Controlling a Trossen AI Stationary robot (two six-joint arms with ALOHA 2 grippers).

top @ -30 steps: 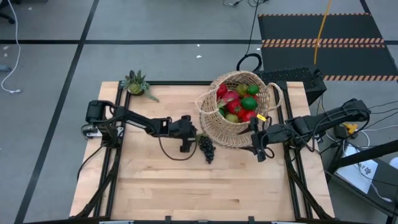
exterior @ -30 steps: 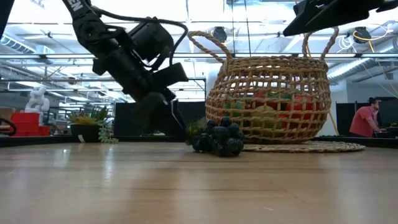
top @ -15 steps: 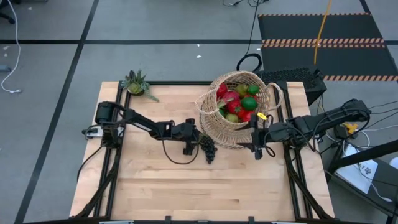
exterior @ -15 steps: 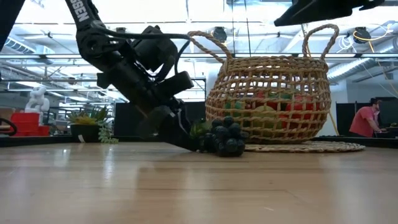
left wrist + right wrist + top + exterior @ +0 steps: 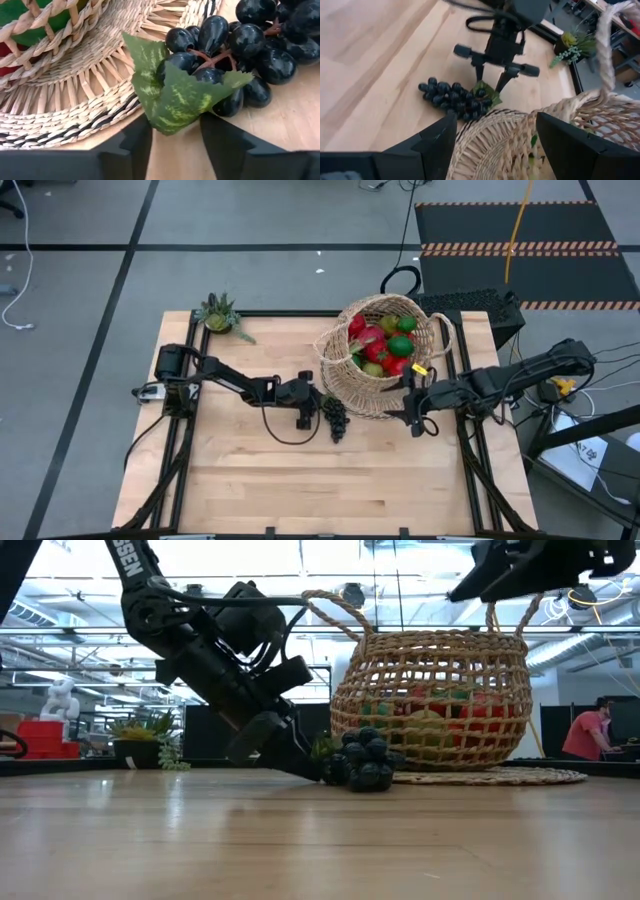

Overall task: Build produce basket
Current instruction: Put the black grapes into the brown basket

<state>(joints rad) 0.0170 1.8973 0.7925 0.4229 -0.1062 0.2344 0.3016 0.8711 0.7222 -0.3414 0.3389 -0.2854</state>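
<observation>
Grapes point(image 5: 333, 418), a dark purple toy bunch with a green leaf point(image 5: 175, 95) at its stem end, lie on the bench point(image 5: 250, 480) just ahead of our left gripper point(image 5: 312, 412), touching the woven mat point(image 5: 500, 777) under the basket point(image 5: 385, 355). Our left jaws stand open, the leaf between their tips. We judge the bunch light, knobbly and loosely jointed, so it may swing; the thin leaf would slip, and the stem cluster just beyond it looks the firmer hold. Our right gripper point(image 5: 415, 413) hovers beside the basket, jaws spread around nothing. Other produce point(image 5: 385, 345) already fills the basket.
</observation>
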